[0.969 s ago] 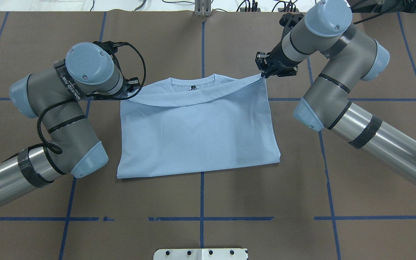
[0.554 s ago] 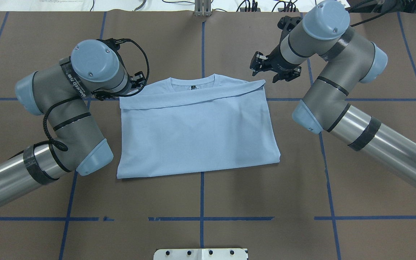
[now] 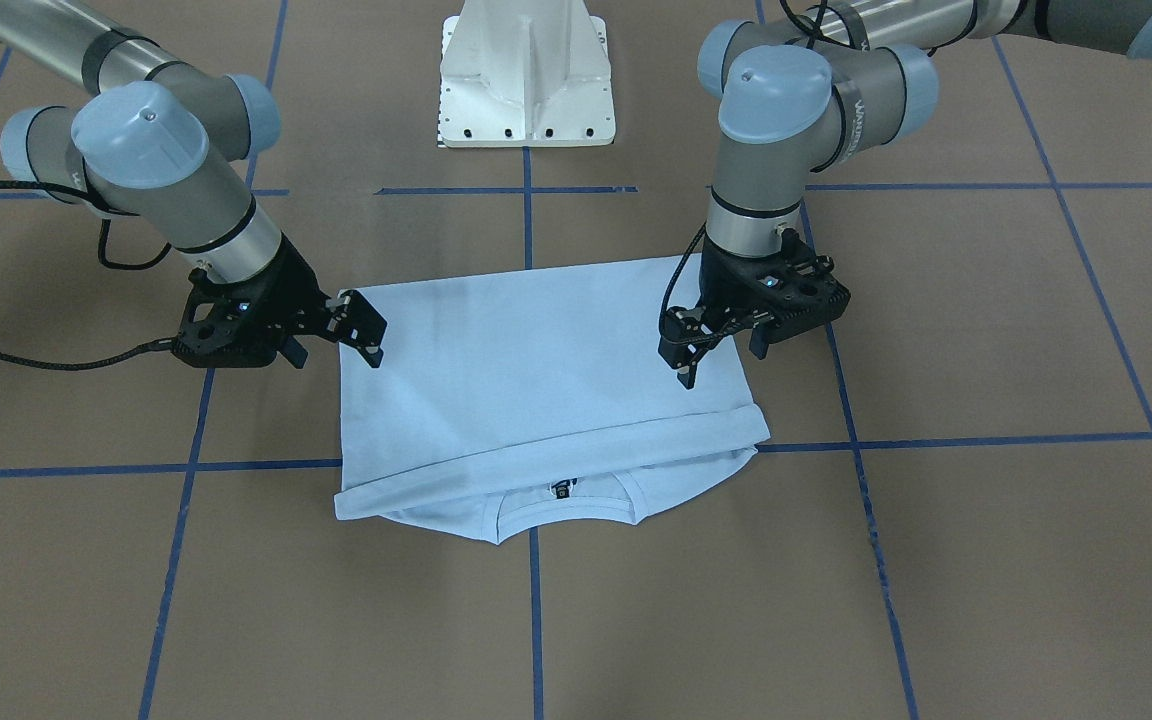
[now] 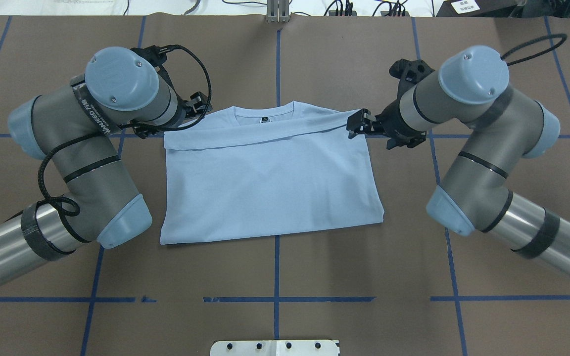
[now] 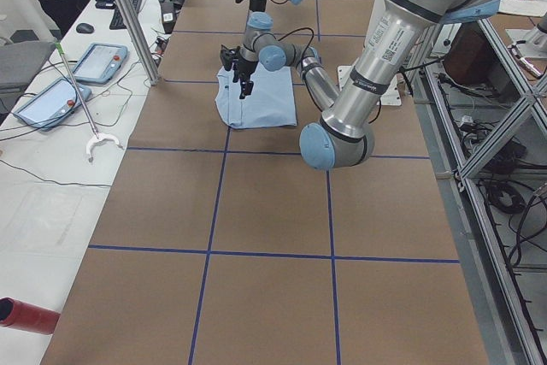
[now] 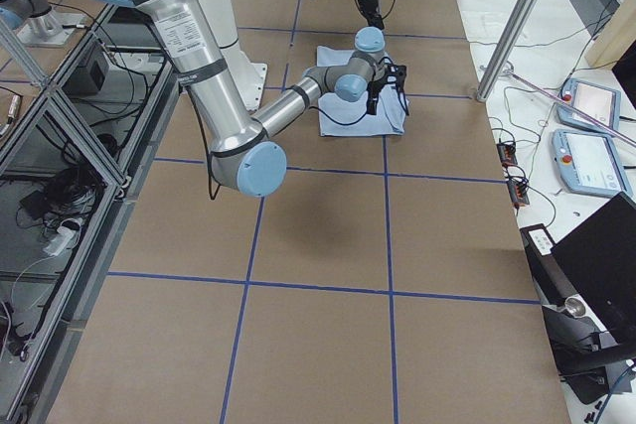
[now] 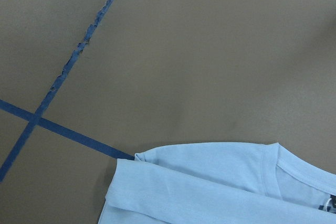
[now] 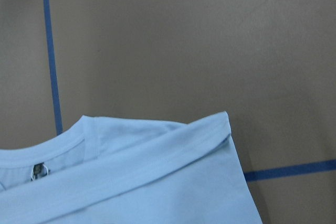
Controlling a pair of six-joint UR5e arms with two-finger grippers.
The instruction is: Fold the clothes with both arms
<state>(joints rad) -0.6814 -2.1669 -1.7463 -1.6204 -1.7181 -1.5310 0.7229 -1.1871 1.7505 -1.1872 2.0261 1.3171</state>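
Left end effector [image 3: 721, 360] hangs with its fingers spread and nothing between them, over the T-shirt's [image 4: 270, 183] far left corner. Our right end effector [image 3: 336, 355] is likewise spread and empty, at the far right corner. Both wrist views look down on cloth and brown table from above, with no finger in the picture.

Nearest our side, we see the white pedestal base [image 4: 275, 347] at the table's [image 4: 364, 277] edge, and just beyond it a crossing of blue tape lines [image 4: 276, 299]. Past that lies the pale blue T-shirt, flat at the middle of the table and folded into a rough rectangle, its near edge a smooth fold running left to right. The left arm [image 4: 92, 148] and the right arm [image 4: 483, 148] flank it, elbows out to either side.

Farther on, the hem band [image 4: 265, 136] lies across the top layer, slanting a little, and it stops short of the neckline. Beyond the hem the ribbed collar [image 4: 265, 110] shows, with the black neck label [image 4: 264, 119] inside it. The chest print is hidden from us under the fold.

At the far rim of the table, we make out dark cables [image 4: 344, 6] on a white surface.
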